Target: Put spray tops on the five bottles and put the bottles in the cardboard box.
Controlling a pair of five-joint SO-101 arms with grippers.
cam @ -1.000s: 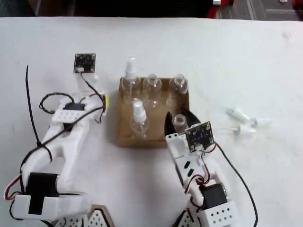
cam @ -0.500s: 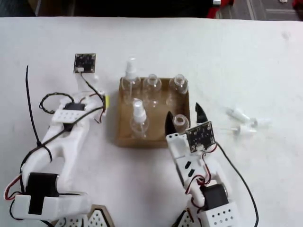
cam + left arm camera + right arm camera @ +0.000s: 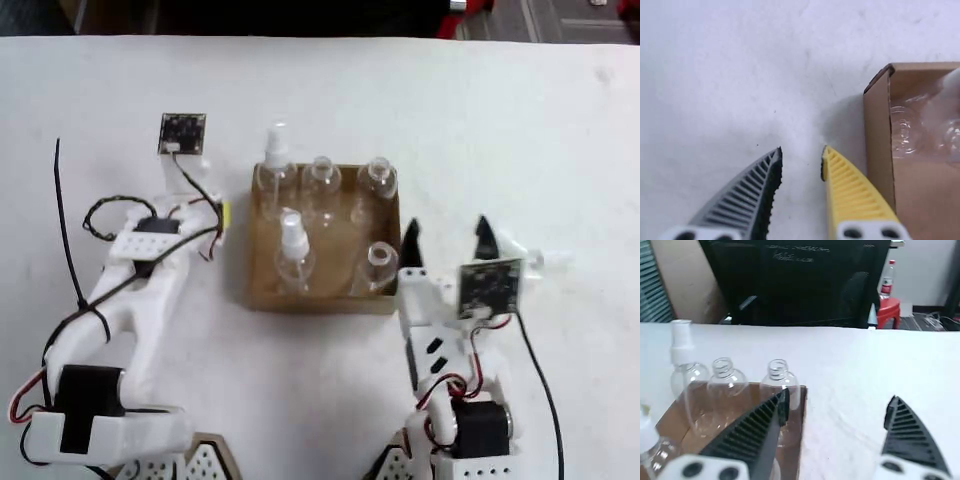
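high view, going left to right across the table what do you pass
left arm → cardboard box with the bottles in it → right gripper, open beside the box → loose spray tops on the table

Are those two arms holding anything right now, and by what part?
Nothing is held. The left end effector and the right end effector are both open and empty, beside the cardboard box.
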